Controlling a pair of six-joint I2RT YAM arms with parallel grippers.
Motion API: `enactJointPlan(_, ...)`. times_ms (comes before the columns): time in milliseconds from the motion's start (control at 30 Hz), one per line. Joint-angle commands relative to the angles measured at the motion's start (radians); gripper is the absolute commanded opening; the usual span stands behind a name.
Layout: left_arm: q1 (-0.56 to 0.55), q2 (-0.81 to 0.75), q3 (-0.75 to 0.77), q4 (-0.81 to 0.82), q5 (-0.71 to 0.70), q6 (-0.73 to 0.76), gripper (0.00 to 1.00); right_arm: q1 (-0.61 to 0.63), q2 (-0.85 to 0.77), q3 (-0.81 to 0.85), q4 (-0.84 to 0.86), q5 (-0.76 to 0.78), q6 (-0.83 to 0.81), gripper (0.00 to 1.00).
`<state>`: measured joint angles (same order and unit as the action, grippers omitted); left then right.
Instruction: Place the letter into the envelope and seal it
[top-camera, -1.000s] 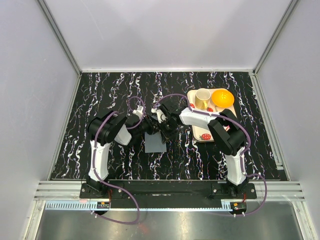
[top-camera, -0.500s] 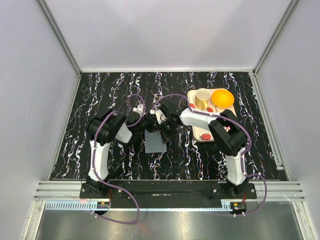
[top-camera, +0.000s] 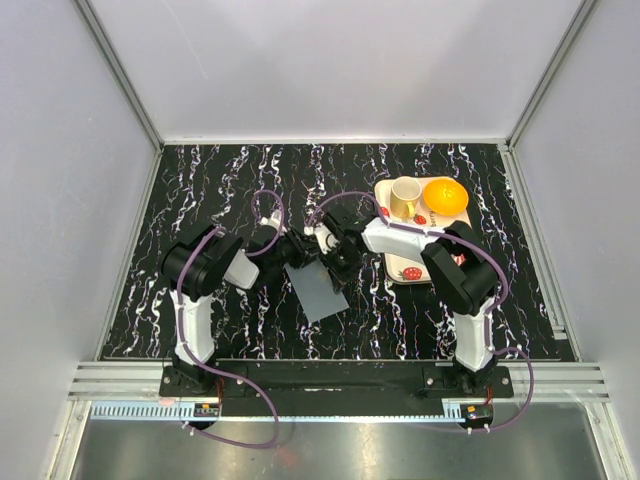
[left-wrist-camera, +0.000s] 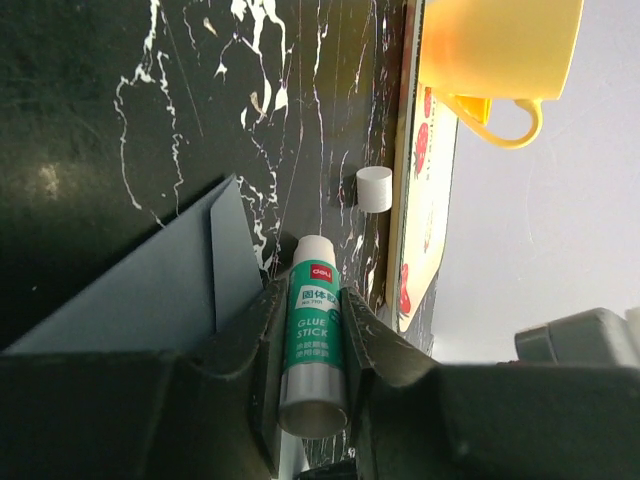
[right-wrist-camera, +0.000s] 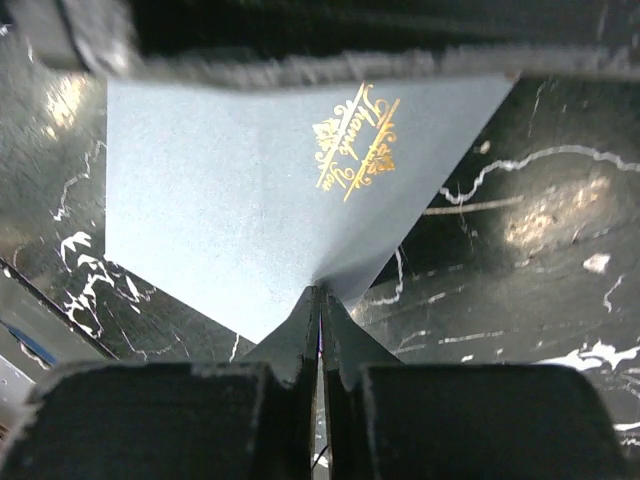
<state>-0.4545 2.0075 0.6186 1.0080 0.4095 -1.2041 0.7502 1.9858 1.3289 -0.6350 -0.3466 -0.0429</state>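
Note:
The slate-grey envelope (top-camera: 318, 290) lies tilted on the black marbled table between the two arms. In the right wrist view its pointed flap (right-wrist-camera: 270, 180) is raised and carries a gold "Thank You" script. My right gripper (right-wrist-camera: 321, 292) is shut on the tip of that flap. My left gripper (left-wrist-camera: 313, 288) is shut on a green-and-white glue stick (left-wrist-camera: 315, 330), whose bare white end points past the envelope's edge (left-wrist-camera: 170, 290). In the top view the left gripper (top-camera: 303, 252) and right gripper (top-camera: 338, 262) stand close together at the envelope's far end. The letter does not show.
A small white cap (left-wrist-camera: 374, 189) stands on the table beside the strawberry-printed tray (top-camera: 400, 272). The tray holds a yellow cup (top-camera: 405, 197) and an orange bowl (top-camera: 445, 194), right of the grippers. Grey walls close the table at the back and sides.
The envelope has turned, its near end swinging to the right. The left arm's elbow has shifted left. Both grippers keep their hold.

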Motion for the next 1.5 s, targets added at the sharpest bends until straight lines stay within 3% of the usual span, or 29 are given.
enactJointPlan(0,-0.003,-0.038,-0.02,-0.043,-0.04,0.049,0.0,-0.008,-0.067,-0.046,-0.068,0.037,-0.022,0.06)
enactJointPlan(267,-0.003,-0.003,-0.005,0.013,-0.044,0.048,0.0,-0.002,-0.093,-0.025,0.011,-0.06,0.066,0.09)
enactJointPlan(600,-0.021,0.016,-0.003,0.312,0.061,-0.084,0.0,-0.002,0.015,-0.036,0.046,-0.005,0.067,0.08)
enactJointPlan(833,-0.095,0.046,-0.028,0.323,0.008,-0.12,0.0,0.0,0.004,-0.02,0.049,0.0,0.069,0.06)
enactJointPlan(1133,-0.098,0.169,0.013,0.372,-0.02,-0.135,0.0,0.0,-0.01,-0.054,0.054,0.006,0.057,0.04)
enactJointPlan(1467,-0.001,0.194,0.055,0.36,-0.021,-0.097,0.0,0.0,-0.016,-0.089,0.049,0.0,0.048,0.04)
